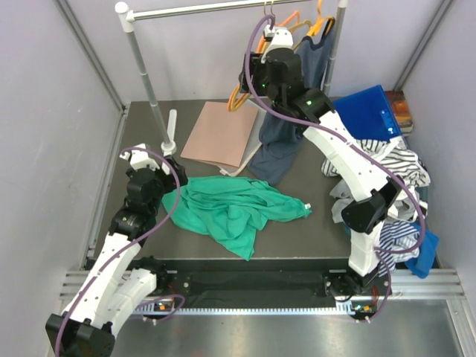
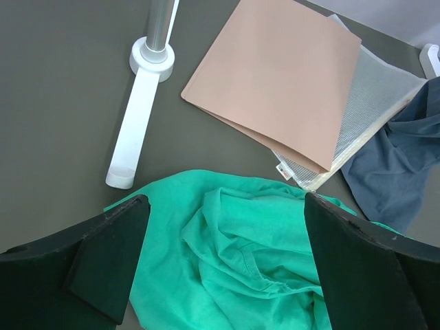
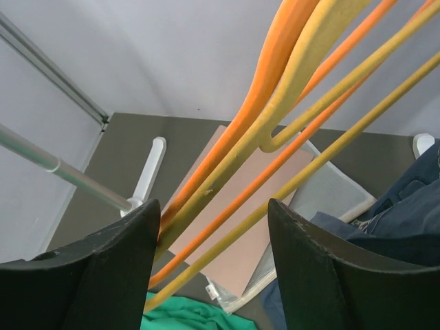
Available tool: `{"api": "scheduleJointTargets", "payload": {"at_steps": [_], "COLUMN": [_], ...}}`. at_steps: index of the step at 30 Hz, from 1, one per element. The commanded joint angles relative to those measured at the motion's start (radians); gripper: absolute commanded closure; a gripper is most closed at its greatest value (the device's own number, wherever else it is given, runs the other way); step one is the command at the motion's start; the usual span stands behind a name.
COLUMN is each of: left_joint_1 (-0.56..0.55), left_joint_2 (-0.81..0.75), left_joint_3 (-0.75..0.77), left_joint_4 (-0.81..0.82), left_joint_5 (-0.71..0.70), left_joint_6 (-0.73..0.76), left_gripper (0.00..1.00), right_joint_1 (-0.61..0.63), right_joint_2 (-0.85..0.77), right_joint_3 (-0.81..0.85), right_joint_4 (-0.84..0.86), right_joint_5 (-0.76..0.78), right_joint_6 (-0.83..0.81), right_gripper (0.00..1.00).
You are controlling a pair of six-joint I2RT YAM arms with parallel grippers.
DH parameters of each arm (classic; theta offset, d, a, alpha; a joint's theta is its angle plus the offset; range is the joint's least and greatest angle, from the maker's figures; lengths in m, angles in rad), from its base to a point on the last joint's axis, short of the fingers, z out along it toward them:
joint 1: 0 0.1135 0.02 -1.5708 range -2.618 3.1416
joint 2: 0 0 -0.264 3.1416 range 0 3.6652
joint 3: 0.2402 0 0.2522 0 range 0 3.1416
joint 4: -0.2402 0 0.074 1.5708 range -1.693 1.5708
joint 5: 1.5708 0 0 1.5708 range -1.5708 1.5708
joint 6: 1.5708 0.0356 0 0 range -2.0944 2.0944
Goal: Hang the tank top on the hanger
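right gripper first, since its two dark fingers fill the bottom of that wrist cam. jaws are apart, not clamped on anything. the pale yellow hanger and the redder orange hangers all run diagonally through the gap. they crowd the finger on the left of that view, but i can't tell if they actually touch it. the other finger has clear space beside it.

the top cam shows what the wrist cam can't: that bunch hangs off the rail at the back, with my right arm reaching up to it.

left gripper is spread as wide as it goes, hovering low over the back-left end of the tank top. the top lies crumpled on the table, well apart from the hanger.

both wrist cams show the mesh pouch tucked under the tan folder. a navy top lies just beside those, and the white rack foot is over to the left.

only the overhead shows the striped clothes piled at the right edge, partly behind my right arm.
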Motion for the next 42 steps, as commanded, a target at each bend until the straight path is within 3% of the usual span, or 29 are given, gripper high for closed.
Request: {"api": "scheduleJointTargets", "payload": {"at_steps": [1,22,34,42], "left_joint_1": [0.0,0.0,0.0,0.0], "left_joint_2": [-0.018,-0.029,-0.037,-0.026], "left_joint_3": [-0.007,-0.014,-0.016,-0.014], "left_joint_4": [0.061,0.063,0.061,0.056], "left_joint_5": [0.006,0.001,-0.007,-0.01], "left_joint_6": [-0.003,-0.006,-0.006,-0.006], "left_gripper": [0.01,0.01,0.01,0.01], "right_joint_1": [-0.011,0.018,0.023,0.031], "right_joint_2": [0.004,-0.142,-0.216,-0.205], "right_joint_3": [0.036,-0.112,-0.152,-0.004], "right_joint_4": [0.011,0.051,0.083,0.037], "right_joint_5": [-0.014,-0.034,-0.014,0.058], "right_joint_6": [0.016,0.016,-0.002,-0.082], "right_gripper": [0.39,0.91,1.0,1.0]}}
